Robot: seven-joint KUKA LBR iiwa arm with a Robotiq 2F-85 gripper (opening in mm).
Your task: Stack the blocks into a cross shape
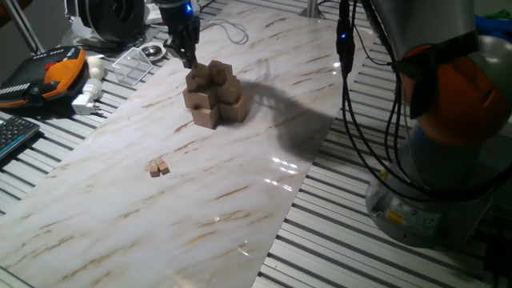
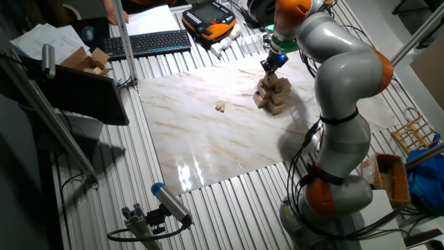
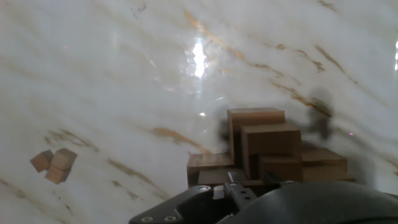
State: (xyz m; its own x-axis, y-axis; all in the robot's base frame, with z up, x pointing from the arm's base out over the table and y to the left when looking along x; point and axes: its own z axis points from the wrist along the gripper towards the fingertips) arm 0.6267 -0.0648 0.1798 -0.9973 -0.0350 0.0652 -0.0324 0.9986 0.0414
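Honestly, standing here the nearest trouble is the gripper [image 1: 190, 61] itself: it hangs right at the top edge of the pile [image 1: 213, 97], on the side toward the clutter. I can't tell whether the jaws are apart or pinched together, or whether a block sits between them; the hand view only shows dark housing low in the frame and the pile's upper tiers just past it.

My worry is a sideways nudge. Those upper cubes look loosely perched, so if a finger clips one on the way down, a tier could slide and the plus shape goes crooked, maybe topples.

Farther out on the marble board [image 1: 120, 204], two small blocks [image 1: 158, 167] lie touching each other, well apart from the pile. They're so small that a slightly off grab could flick one away across that shiny surface.
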